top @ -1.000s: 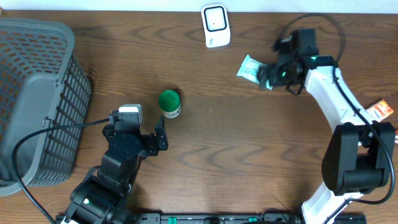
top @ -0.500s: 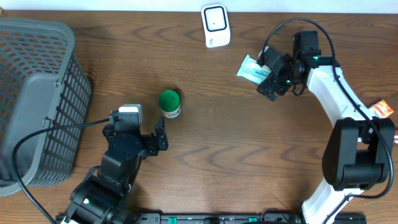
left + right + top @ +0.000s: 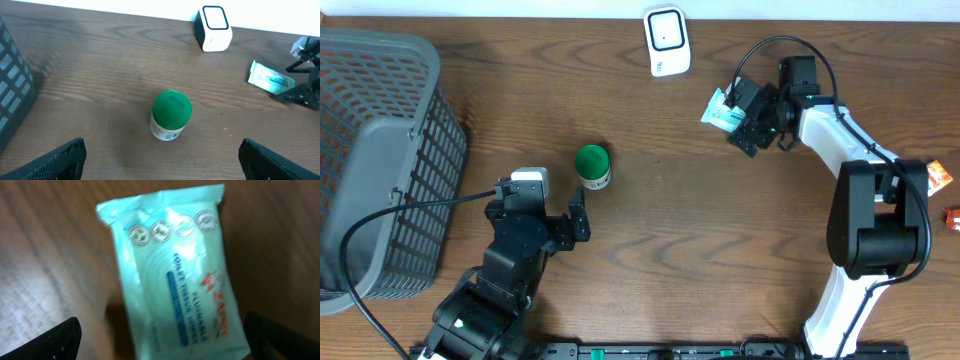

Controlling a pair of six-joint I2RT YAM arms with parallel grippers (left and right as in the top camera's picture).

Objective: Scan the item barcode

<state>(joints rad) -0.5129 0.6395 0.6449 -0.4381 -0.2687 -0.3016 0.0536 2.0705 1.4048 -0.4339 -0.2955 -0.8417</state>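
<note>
**A:** What was the surface like, and the room?

**B:** A dark brown wooden desk (image 3: 720, 260) with the grain running along it. A strip of white wall (image 3: 520, 8) showed beyond its far edge. A grey mesh basket (image 3: 420, 150) took up the left edge. A white scanner (image 3: 666, 40) stood at the far edge, about midway along. An orange pack (image 3: 940, 176) lay at the right edge, partly behind the right arm.

**A:** Anything out in the middle?

**B:** A bottle (image 3: 592, 165) with a green cap stood left of centre, well apart from the scanner.

**A:** Where was the packet?

**B:** The pale green packet (image 3: 718, 108) lay flat near the far edge, to the right of the scanner. Its print was blurred in the wrist view, though "toilet tissue" could be made out.

**A:** And the right gripper?

**B:** The right gripper (image 3: 742, 117) was over the packet's right end with its jaws spread as wide as they go. In the wrist view the packet sat between the two fingertips, and neither one pressed on it. It had hold of nothing. Whether a finger grazed the wrapper, I could not tell.

**A:** The left one?

**B:** The left gripper (image 3: 162, 167) was nearer the front edge, pointing at the bottle. Its jaws were also fully spread, and it held and touched nothing. The bottle stood well below and beyond its fingertips.
</note>
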